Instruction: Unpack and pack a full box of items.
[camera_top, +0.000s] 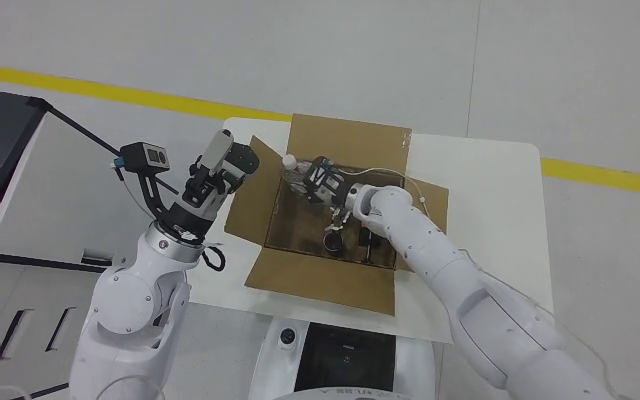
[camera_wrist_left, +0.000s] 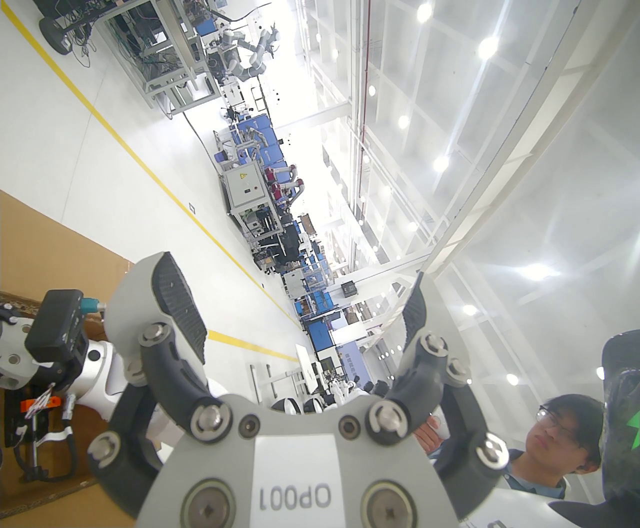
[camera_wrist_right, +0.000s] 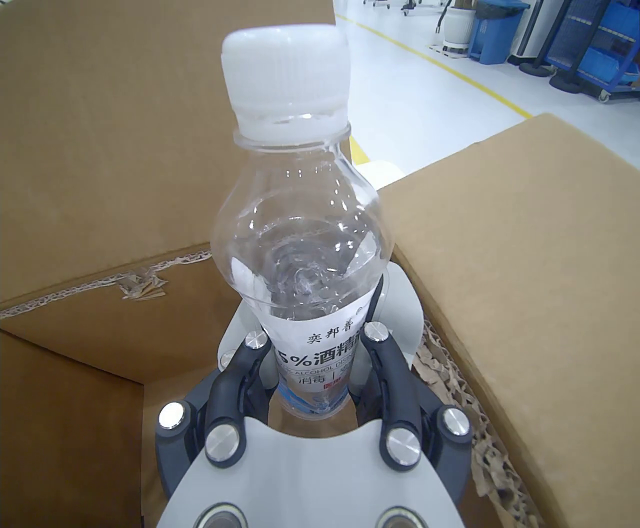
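from above, the open cardboard box (camera_top: 318, 282) sits on the white table (camera_top: 490, 180), with the right gripper (camera_top: 318, 180) inside its far-left part and the left gripper (camera_top: 222, 150) just left of the box. the left wrist view shows its jaws wide apart, aimed at the ceiling. in the right wrist view, the jaws are clamped on the clear white-capped bottle (camera_wrist_right: 295, 240).

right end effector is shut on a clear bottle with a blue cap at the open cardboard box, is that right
Not quite: the cap is white, not blue, as the right wrist view shows. The rest stands: the right end effector is shut on the clear bottle at the open cardboard box.
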